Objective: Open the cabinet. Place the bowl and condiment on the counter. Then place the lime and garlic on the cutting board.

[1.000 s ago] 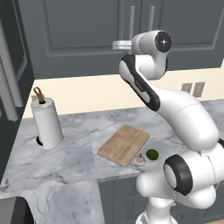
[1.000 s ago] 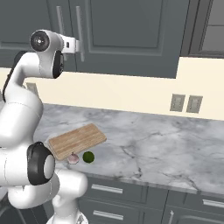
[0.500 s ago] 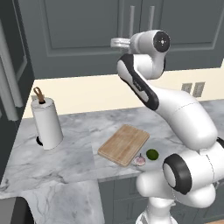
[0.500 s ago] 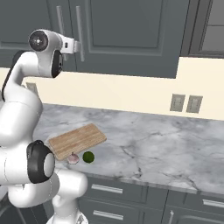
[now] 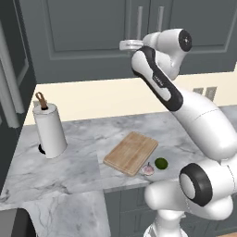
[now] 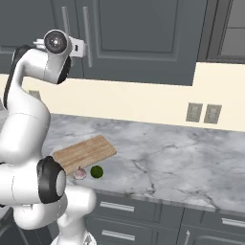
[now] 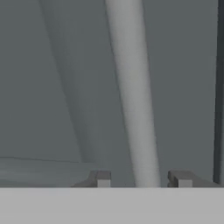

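Nearest me, by the thick front edge of the grey-white veined marble counter (image 5: 74, 162), the small pinkish-white garlic bulb (image 5: 148, 170) and the small round dark green lime (image 5: 161, 163) lie just beside each other, off the 5 o'clock corner of the flat light brown wooden cutting board (image 5: 131, 152), which is bare. At 9 o'clock from the board, well apart, stands a tall white paper towel roll (image 5: 49, 129).

Up at 12 o'clock the two-finger gripper (image 7: 142, 178) is at the wide dark grey cabinet (image 5: 92, 32), both doors shut. Over the past second the jaws have drawn inward around the left door's slim vertical silver bar handle (image 7: 131, 96); the hand view has one dark tip on either side of the bar, narrow gaps showing, so I can't tell whether they pinch it yet. I'd judge the opening pull is about to begin; bowl and condiment are presumably behind the doors.

The neighbouring door's handle (image 5: 160, 19) stands just beside, so there is little sideways room. The counter's right stretch looks open for setting things down.
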You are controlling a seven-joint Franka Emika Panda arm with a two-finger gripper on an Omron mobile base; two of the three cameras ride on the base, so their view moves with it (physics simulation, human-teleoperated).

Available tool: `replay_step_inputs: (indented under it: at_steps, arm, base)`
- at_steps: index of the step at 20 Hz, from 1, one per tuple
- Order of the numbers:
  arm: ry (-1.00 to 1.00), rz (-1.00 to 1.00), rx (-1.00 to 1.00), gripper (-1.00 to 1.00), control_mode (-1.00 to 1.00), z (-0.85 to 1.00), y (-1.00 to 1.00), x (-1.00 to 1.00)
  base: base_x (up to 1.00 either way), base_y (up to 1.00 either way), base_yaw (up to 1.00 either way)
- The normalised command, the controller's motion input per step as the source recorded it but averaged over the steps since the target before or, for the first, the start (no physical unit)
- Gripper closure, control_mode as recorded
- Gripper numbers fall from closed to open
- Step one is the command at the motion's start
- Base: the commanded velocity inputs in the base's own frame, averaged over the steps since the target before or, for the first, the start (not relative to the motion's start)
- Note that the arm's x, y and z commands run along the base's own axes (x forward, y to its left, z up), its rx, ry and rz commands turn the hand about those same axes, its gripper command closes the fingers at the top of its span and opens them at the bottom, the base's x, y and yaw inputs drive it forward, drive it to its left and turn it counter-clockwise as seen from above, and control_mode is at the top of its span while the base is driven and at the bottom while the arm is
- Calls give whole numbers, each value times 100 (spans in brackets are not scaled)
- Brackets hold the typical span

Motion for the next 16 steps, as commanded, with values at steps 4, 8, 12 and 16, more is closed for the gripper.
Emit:
replay_step_inputs:
  at_steps: [4,8,12,16]
  arm:
    - [0,9,-15,100,-100,-22,100,0]
    - [0,3,-13,100,-100,-17,100,-2]
    - [0,0,-7,100,-100,-11,100,-47]
    - [0,0,-6,100,-100,-3,100,-74]
  base:
    - [0,0,0]
    - [0,0,0]
    - [0,0,0]
    - [0,0,0]
